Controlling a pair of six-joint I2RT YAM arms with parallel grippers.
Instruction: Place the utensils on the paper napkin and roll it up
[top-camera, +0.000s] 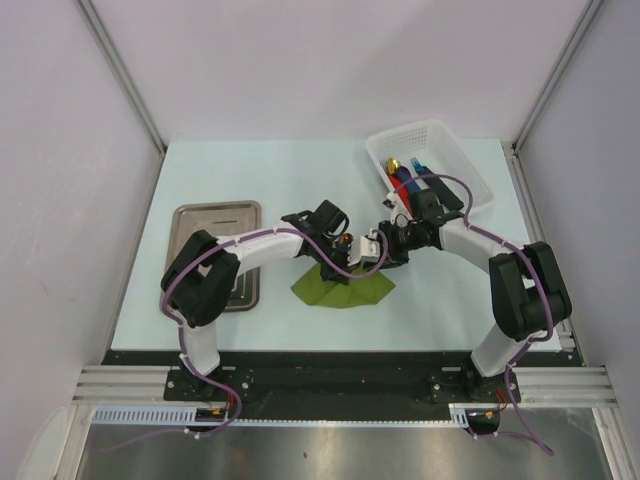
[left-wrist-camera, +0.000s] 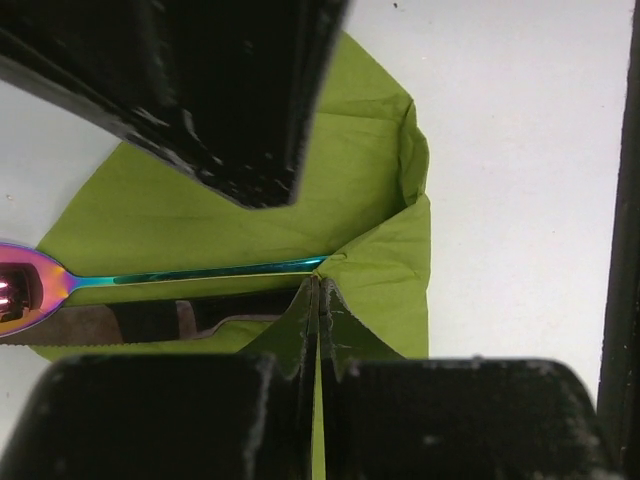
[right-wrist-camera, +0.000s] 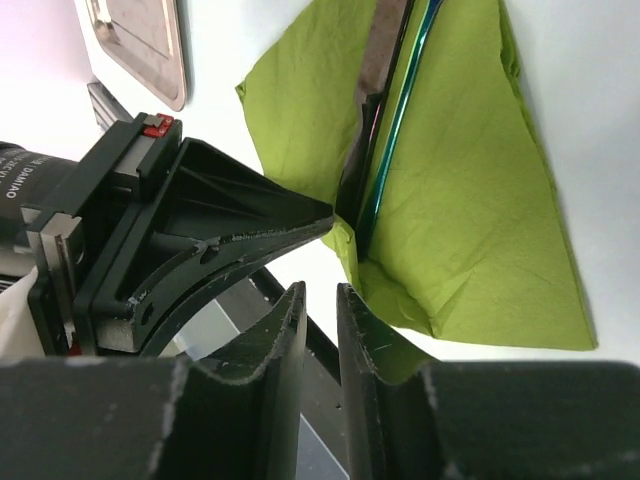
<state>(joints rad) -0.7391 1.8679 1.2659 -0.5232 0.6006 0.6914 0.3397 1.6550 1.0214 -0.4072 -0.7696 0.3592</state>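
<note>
The left claw (left-wrist-camera: 318, 300) is clamped shut on a raised fold of the paper napkin (left-wrist-camera: 200, 200), pinched right at its fingertips. Just beyond those tips the utensils (left-wrist-camera: 200, 272) lie on the sheet. Their handles end at the pinched fold and their heads point off to the claw's left. The right claw (right-wrist-camera: 320, 300) stands a sliver apart with nothing seen in the gap, and the napkin's edge is just beside its tips.

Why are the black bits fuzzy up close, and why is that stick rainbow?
Left wrist view: the left fingers sit too near the lens, so they blur; the utensil reflects light in rainbow tints. Right wrist view: right fingers blur likewise, napkin looks sharp. Top external view: even light.
</note>
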